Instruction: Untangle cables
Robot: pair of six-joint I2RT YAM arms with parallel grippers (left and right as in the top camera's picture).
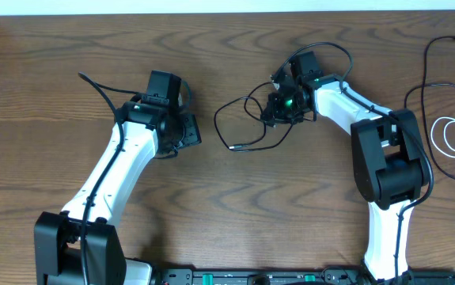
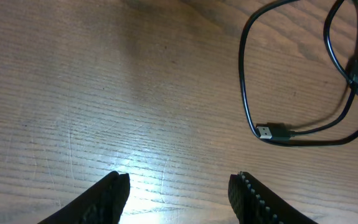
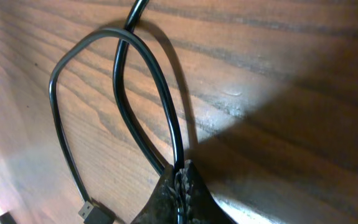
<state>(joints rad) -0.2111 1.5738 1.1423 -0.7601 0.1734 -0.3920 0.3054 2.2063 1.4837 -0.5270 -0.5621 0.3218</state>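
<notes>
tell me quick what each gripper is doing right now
left gripper: open, empty
right gripper: shut on the black cable

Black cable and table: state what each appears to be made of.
Black cable: probably a rubbery plastic jacket, smooth and semi-glossy, with thin highlights along its bends; its plug tip looks like bare metal. Table: wood or wood-look laminate, with visible grain and a soft sheen.

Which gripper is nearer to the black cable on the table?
Right. The right gripper has its jaws shut on the black cable; the left gripper is open, off to the cable's left, not touching it.
</notes>
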